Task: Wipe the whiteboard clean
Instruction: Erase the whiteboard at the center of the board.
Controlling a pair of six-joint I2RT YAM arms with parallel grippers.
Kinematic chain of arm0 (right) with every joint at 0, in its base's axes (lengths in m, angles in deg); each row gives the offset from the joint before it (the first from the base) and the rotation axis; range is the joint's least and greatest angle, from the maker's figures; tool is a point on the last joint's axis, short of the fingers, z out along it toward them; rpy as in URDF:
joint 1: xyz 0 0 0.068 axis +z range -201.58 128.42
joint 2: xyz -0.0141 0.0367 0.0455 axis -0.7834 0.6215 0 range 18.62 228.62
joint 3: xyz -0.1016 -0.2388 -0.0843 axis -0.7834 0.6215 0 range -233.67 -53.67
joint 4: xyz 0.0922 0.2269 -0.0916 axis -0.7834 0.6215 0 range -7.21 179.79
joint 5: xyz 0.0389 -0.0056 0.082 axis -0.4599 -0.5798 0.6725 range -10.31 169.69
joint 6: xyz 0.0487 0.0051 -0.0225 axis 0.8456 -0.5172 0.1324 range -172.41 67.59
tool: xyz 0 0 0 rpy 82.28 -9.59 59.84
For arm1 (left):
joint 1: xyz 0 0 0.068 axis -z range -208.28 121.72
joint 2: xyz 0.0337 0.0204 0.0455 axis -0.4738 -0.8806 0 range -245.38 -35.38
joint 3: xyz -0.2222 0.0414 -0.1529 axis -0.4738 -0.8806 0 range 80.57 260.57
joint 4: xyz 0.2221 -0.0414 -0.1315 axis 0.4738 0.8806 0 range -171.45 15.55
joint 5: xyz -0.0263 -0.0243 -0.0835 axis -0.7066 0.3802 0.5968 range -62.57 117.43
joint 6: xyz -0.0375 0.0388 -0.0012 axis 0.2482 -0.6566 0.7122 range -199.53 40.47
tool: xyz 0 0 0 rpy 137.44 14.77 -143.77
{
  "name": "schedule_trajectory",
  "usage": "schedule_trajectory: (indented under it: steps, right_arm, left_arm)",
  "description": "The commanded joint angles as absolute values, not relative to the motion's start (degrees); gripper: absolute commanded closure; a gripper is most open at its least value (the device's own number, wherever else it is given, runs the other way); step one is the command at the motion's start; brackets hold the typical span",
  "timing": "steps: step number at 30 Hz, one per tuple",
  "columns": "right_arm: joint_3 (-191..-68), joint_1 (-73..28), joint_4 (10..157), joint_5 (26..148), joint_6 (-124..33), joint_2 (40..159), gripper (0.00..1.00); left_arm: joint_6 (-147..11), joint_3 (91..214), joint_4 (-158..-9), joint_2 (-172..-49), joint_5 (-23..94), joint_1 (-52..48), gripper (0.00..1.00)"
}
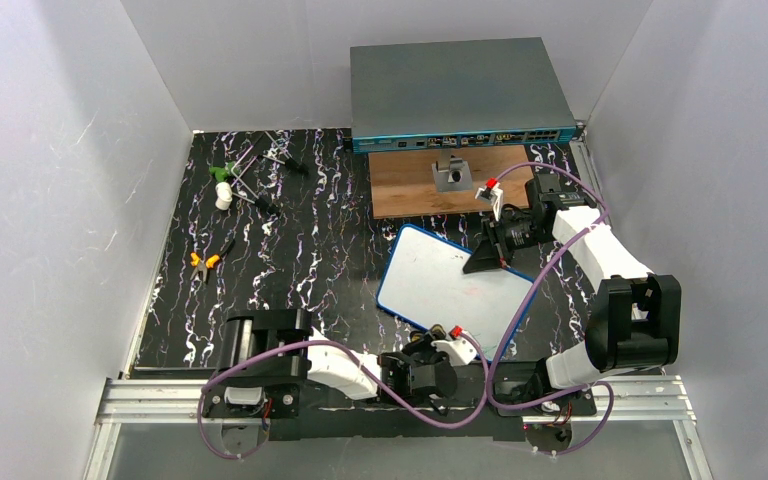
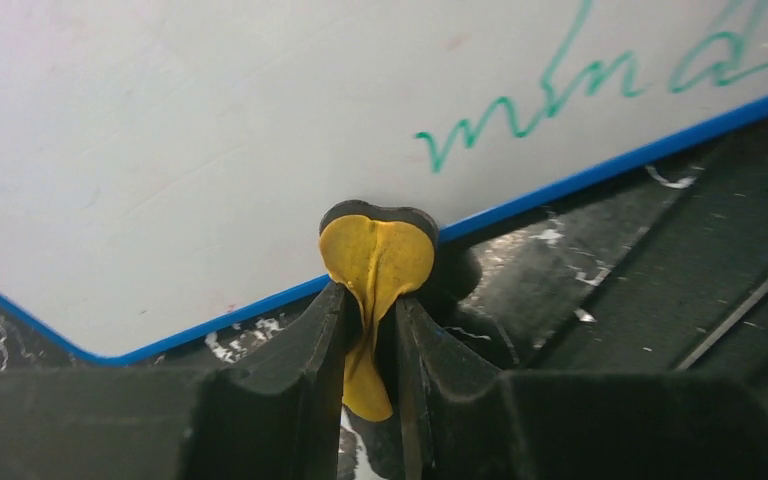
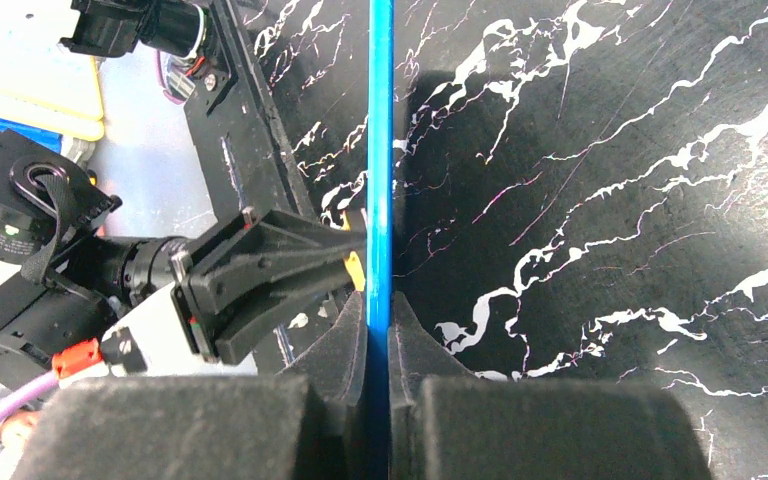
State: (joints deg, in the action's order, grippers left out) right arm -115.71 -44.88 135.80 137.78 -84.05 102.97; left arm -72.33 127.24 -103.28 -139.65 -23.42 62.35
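The whiteboard (image 1: pixel 440 285) is white with a thin blue rim and sits askew in the middle of the black marbled mat. Green handwriting (image 2: pixel 560 100) runs along its surface close to the rim in the left wrist view. My left gripper (image 2: pixel 372 310) is at the board's near edge (image 1: pixel 438 342), shut on a folded yellow wiping pad (image 2: pixel 377 255) whose tip rests at the blue rim. My right gripper (image 3: pixel 379 320) is shut on the whiteboard's rim (image 3: pixel 380 150), seen edge-on, at the board's far right side (image 1: pixel 485 255). In the right wrist view the left gripper's fingers (image 3: pixel 260 275) show beside the rim.
A large grey box with ports (image 1: pixel 460 90) stands at the back, and a wooden board (image 1: pixel 410 185) carrying a small metal part (image 1: pixel 450 172) lies in front of it. Orange-handled pliers (image 1: pixel 205 262) and small green and white tools (image 1: pixel 225 180) are on the mat's left. White walls enclose the table.
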Motion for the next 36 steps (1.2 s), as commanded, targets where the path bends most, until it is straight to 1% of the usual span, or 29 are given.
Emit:
schedule_trajectory:
  steps: [1,6,12,17,25,32,36]
  right_arm:
    - [-116.1,-45.3,137.5,143.5,-82.6,100.7,0.99]
    - [-116.1,-45.9,137.5,144.9,-82.4,100.8,0.99]
    - [-115.1,-46.4,135.7,146.3,-79.9,101.3,0.99]
    - [-114.6,-46.4,134.6,146.3,-78.4,102.1,0.99]
    - [-114.3,-46.4,133.3,146.0,-77.1,102.3,0.99]
    - [-114.4,-46.5,133.2,146.4,-77.0,102.6,0.99]
    - [-114.5,-46.6,133.4,146.5,-77.1,102.4,0.99]
  left_arm:
    - [-74.6,127.7,-106.8,-140.2,-16.6,63.1,1.00]
    - [-68.7,124.2,-102.8,-137.6,-23.0,61.0,1.00]
    - [-58.6,116.3,-97.3,-129.6,-25.8,54.8,1.00]
    - [-58.6,112.2,-101.0,-125.0,-25.0,53.3,1.00]
    - [-67.8,114.4,-111.9,-126.6,-16.4,56.3,1.00]
    - [-71.6,123.6,-110.8,-134.8,-8.0,59.3,1.00]
    - [-71.3,124.0,-111.3,-135.3,-7.2,59.5,1.00]
